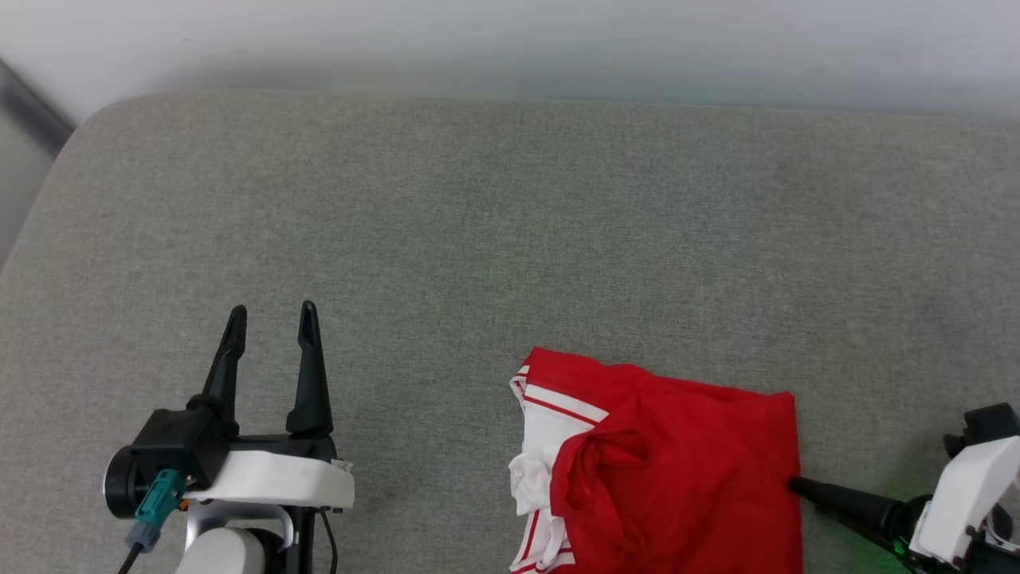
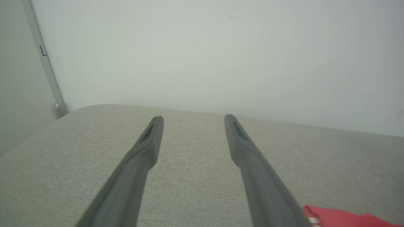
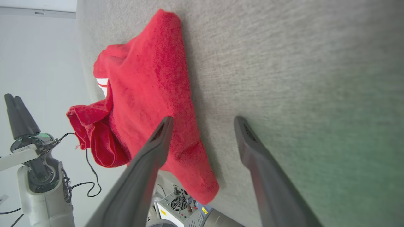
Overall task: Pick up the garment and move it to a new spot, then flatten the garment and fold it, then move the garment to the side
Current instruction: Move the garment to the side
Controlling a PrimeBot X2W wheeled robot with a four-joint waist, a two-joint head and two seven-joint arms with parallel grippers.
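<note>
The garment (image 1: 677,470) lies crumpled on the grey padded surface (image 1: 478,239) near its front edge. It is red, with a white, red-striped sleeve showing at its left. My right gripper (image 1: 799,485) reaches in from the right, its tip at the garment's right edge. In the right wrist view this gripper (image 3: 203,119) is open; one finger is over the garment (image 3: 151,82) and the other is over bare surface. My left gripper (image 1: 272,312) stands open and empty well to the left. The left wrist view shows its fingers (image 2: 194,119) apart above the surface, with a garment corner (image 2: 341,218) at lower right.
A pale wall (image 1: 510,40) runs along the back of the surface, whose rounded corner is at far left. The garment's near part lies close to the front edge (image 3: 91,138). The left arm (image 3: 34,164) and a base unit with a fan (image 3: 180,201) appear in the right wrist view.
</note>
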